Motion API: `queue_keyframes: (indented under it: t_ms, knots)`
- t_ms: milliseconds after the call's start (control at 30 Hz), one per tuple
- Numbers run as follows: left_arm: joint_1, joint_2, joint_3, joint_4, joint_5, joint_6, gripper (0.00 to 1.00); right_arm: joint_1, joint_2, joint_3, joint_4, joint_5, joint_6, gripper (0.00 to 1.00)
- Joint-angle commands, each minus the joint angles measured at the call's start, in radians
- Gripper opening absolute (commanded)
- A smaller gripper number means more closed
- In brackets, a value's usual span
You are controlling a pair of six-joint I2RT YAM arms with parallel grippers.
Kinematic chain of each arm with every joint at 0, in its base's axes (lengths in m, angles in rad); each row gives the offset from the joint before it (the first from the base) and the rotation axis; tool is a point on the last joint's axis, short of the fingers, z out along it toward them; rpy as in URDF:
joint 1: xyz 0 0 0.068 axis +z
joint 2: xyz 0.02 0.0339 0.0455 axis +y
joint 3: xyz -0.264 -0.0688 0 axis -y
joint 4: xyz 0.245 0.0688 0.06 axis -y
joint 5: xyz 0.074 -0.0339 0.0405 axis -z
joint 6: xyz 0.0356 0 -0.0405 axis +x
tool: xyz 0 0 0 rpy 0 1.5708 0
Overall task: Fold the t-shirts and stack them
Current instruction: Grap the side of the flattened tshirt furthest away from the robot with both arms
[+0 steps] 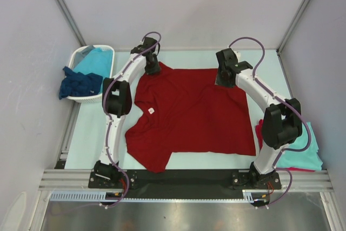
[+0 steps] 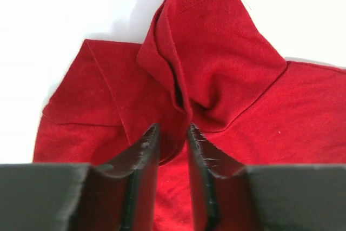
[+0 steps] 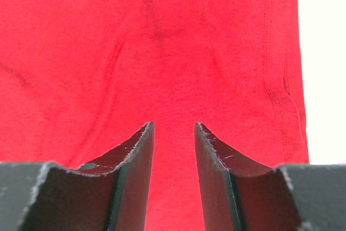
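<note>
Dark red t-shirt (image 1: 194, 112) lies spread across the middle of the table (image 1: 89, 139), with both grippers at its far edge.
We see the left gripper (image 2: 174, 128) at the far-left sleeve, fingers narrow on a puckered ridge of cloth, still closing. The right gripper (image 3: 174, 125) is over flat cloth beside a stitched hem, fingers slightly parted, holding nothing. Bare table runs along the left edge. A white basket (image 1: 81, 99) sits at the far-left corner, a turquoise t-shirt (image 1: 303, 158) near-right.

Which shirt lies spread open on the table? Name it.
The dark red t-shirt at the centre. The navy shirt and a turquoise shirt are bunched at the white basket; a second turquoise shirt lies folded at the right edge.
</note>
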Motion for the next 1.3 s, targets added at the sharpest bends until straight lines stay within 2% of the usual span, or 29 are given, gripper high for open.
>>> queue_keyframes:
  t_ms: [0,133,267,333,500,700,900,1167,1267]
  knots:
    - [-0.006,-0.014,0.045,0.017,-0.007,0.017,0.27,0.006,0.008,0.017,0.014,0.014,-0.001,0.41]
    - [-0.007,-0.027,0.047,0.009,-0.019,0.011,0.22,0.009,0.011,0.015,0.015,0.014,0.0,0.41]
    - [-0.007,-0.059,0.049,0.001,-0.039,0.008,0.08,0.012,0.017,0.017,0.015,0.019,0.002,0.4]
    - [-0.006,-0.071,0.047,-0.003,-0.053,0.008,0.05,0.012,0.019,0.024,0.015,0.019,0.003,0.39]
    - [0.0,-0.103,0.045,-0.008,-0.057,0.005,0.0,0.012,0.026,0.029,0.012,0.017,0.011,0.39]
    - [-0.001,-0.158,0.039,-0.011,-0.054,0.0,0.0,0.003,0.075,0.043,0.027,0.029,0.022,0.39]
    - [-0.001,-0.177,0.012,-0.011,-0.054,0.003,0.0,-0.084,0.232,0.203,0.023,-0.041,0.049,0.41]
    - [-0.001,-0.174,0.01,-0.011,-0.06,0.003,0.0,-0.117,0.48,0.557,-0.064,-0.012,0.01,0.44]
    - [0.0,-0.171,0.013,-0.011,-0.062,0.005,0.0,-0.129,0.516,0.612,-0.083,-0.018,0.006,0.44]
